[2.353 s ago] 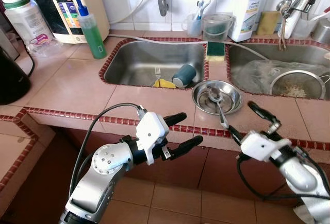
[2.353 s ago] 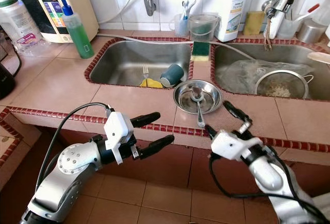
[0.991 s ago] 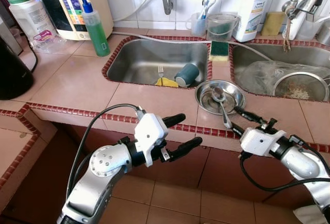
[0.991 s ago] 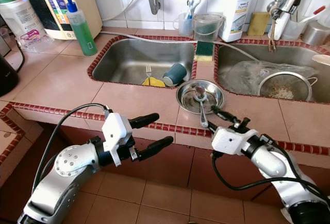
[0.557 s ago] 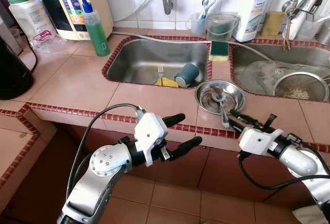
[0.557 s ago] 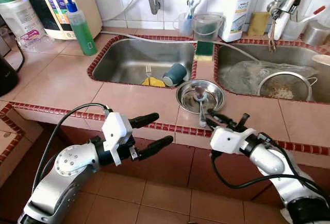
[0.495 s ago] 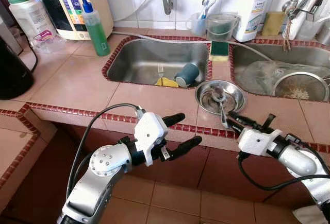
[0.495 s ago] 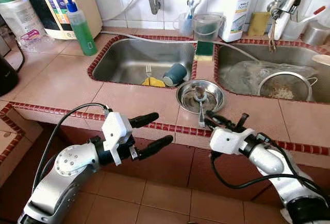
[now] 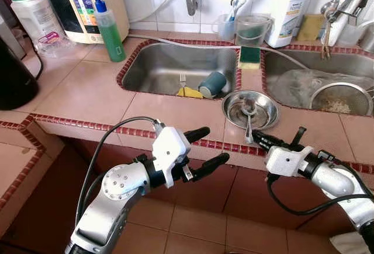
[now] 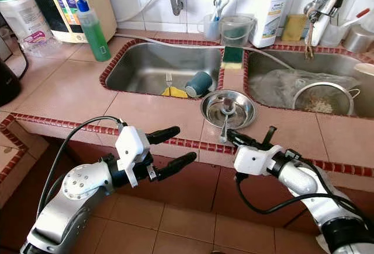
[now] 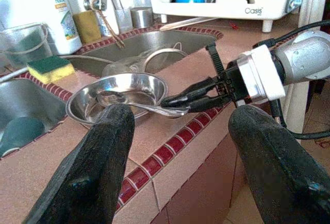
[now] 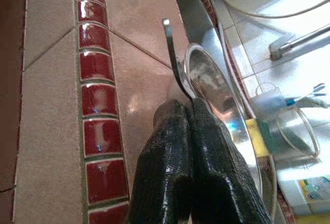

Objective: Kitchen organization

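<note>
A round steel bowl (image 9: 270, 114) sits on the tiled counter in front of the divider between the two sinks. A metal spoon (image 9: 249, 119) lies in it, its handle sticking out over the rim toward the counter's front edge. My right gripper (image 9: 257, 139) is at that edge, shut on the end of the spoon handle (image 12: 172, 54); in the right wrist view its fingers (image 12: 170, 147) press together around it. My left gripper (image 9: 215, 144) hovers open in front of the counter edge, left of the bowl, holding nothing.
The left sink (image 9: 158, 70) holds a fork, a teal cup (image 9: 211, 84) and something yellow. A strainer (image 9: 342, 96) lies in the right sink. A green soap bottle (image 9: 110, 29), a sponge (image 9: 249, 57) and a white bottle (image 9: 287, 9) stand behind. A white dish rack (image 11: 232, 5) is further right.
My right gripper has moved left along the counter edge to the spoon handle and shut on it. The handle has swung slightly left. The left arm has stayed put.
</note>
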